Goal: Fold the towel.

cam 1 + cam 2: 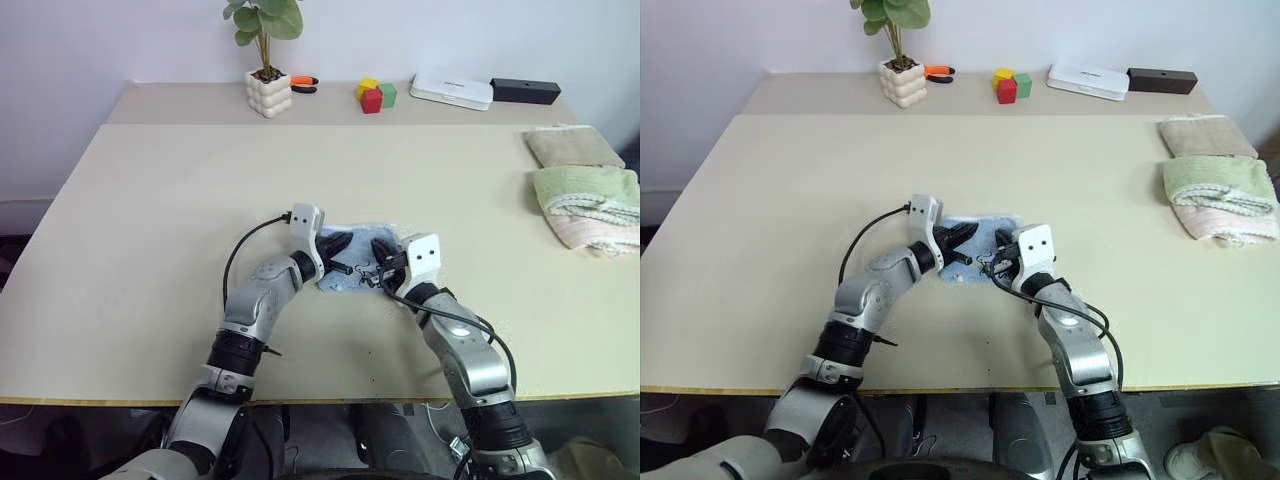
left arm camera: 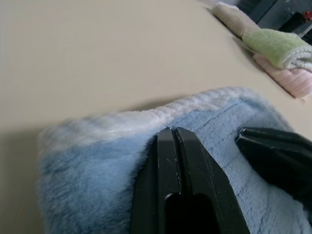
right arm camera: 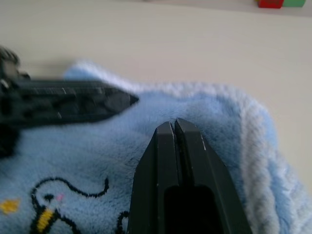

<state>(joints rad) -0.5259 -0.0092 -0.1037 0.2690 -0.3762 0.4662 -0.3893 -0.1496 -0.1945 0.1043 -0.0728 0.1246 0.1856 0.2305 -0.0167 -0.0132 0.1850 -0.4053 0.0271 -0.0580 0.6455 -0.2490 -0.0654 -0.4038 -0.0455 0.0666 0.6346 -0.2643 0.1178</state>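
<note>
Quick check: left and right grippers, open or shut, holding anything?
Left gripper: jaws shut, resting over the small light blue terry cloth towel; no cloth seen pinched.
Right gripper: jaws shut over the same towel; no cloth seen pinched.

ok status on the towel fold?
Both claws shut, left claw and right claw over the towel. Towel bunched small on the table. Nothing in the way.

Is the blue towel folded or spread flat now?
Folded: the towel is a small thick pad with a rounded, doubled edge, both shut grippers over it.
</note>
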